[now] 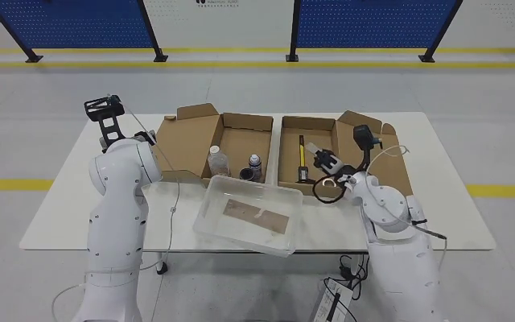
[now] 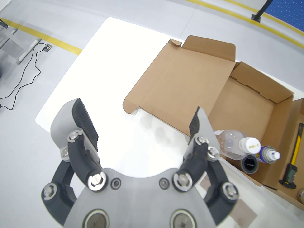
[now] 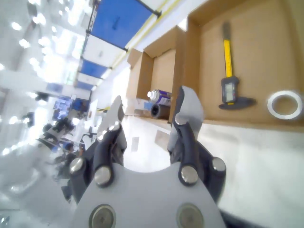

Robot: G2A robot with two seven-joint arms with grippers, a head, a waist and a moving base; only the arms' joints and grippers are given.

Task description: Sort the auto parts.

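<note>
Cardboard boxes side by side on white desk (image 1: 451, 193). Left box (image 1: 241, 145) holds clear bottle (image 1: 217, 161), spray can (image 1: 255, 167) and dark cylinder (image 2: 249, 164) by its near wall. Right box (image 1: 318, 137) holds yellow-scaled caliper (image 1: 302, 161) and silver ring (image 3: 285, 106). Clear tray (image 1: 241, 181) just in front. Left pincer (image 2: 139, 117) raised over desk's far left corner, fingers apart, empty. Right pincer (image 3: 152, 100) near right box's front edge, apart, empty.
</note>
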